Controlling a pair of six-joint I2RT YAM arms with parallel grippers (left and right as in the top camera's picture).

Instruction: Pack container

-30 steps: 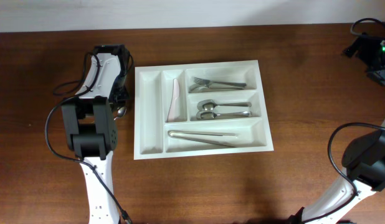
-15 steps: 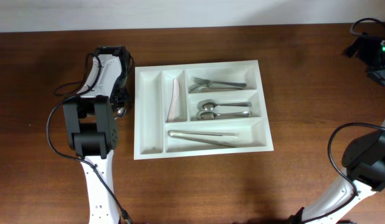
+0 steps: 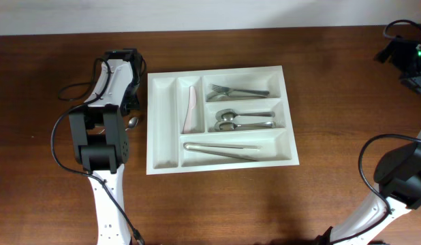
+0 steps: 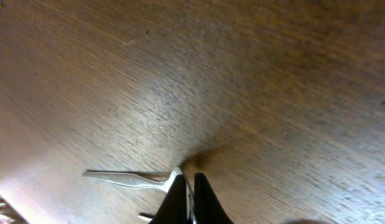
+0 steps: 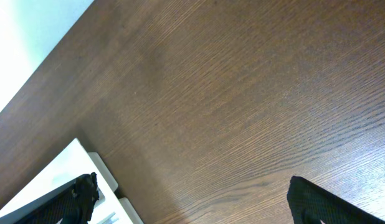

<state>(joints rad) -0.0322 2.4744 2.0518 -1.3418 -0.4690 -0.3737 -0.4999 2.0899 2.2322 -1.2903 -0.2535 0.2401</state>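
Left claw (image 4: 189,188) pinched tight on a thin silver metal utensil (image 4: 127,179), right claw (image 5: 194,199) gaping wide with nothing in it.
The big white rectangular plastic cutlery tray (image 3: 163,122) sits mid-table on the dark brown wooden table (image 3: 265,204), just right of the left arm. It's got silver forks (image 3: 238,90) in the top wide slot, silver spoons (image 3: 241,121) in the middle and a pale pinkish utensil (image 3: 191,109) in a narrow slot. The held utensil is low by the wood, just beside the tray.

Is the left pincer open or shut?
Shut. The left pincer has its fingers together, pinching a silver utensil on the table.
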